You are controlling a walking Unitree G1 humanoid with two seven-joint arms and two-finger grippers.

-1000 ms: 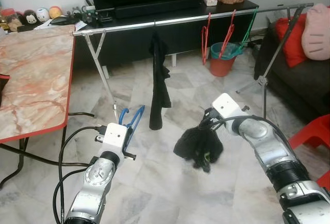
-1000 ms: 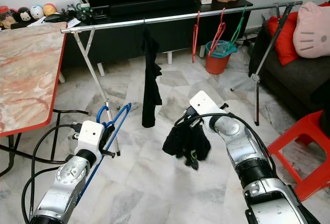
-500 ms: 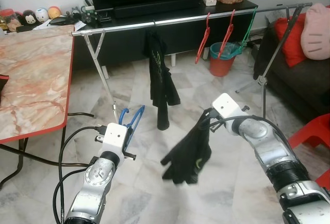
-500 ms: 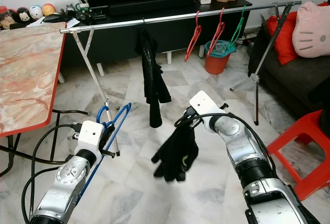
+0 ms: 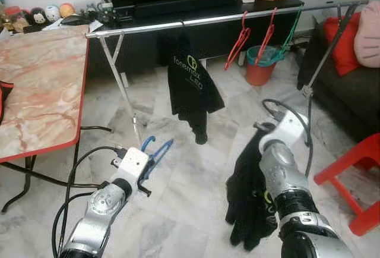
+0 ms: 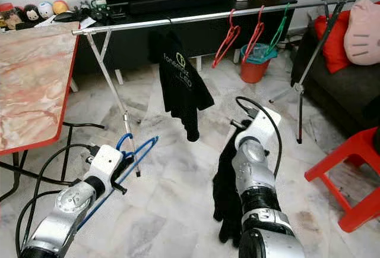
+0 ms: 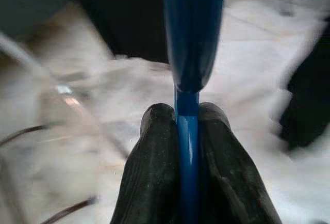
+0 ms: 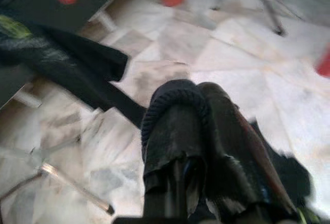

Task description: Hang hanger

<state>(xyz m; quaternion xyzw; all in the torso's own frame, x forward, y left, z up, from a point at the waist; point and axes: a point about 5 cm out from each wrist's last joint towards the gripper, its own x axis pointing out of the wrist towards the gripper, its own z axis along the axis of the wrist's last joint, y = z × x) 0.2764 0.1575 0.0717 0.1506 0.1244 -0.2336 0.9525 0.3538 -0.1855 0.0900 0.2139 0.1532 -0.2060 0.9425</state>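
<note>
A blue hanger [image 5: 155, 151] sticks up and forward from my left gripper [image 5: 147, 167], low over the floor; the left wrist view shows both fingers [image 7: 154, 146] shut on its blue bar [image 7: 187, 131]. My right gripper [image 5: 260, 132] is shut on the top of a black garment [image 5: 248, 201] that hangs limp toward the floor, its collar bunched over the fingers [image 8: 172, 126]. Behind both stands a silver clothes rail [image 5: 208, 19]. On it hang a black printed shirt [image 5: 191, 85], two red hangers [image 5: 240, 35] and a green hanger [image 5: 293, 25].
A marble table with a red edge [image 5: 81, 100] is at the left, with dark metal legs beneath it. A red stool [image 5: 356, 172] stands at the right, a dark sofa with cushions [image 5: 350, 44] behind it. An orange bucket [image 5: 261, 72] sits under the rail by the TV cabinet.
My right gripper has moved to the right and turned, and the black garment now hangs straight down further right. The shirt on the rail has swung to show its print. The camera shifted slightly.
</note>
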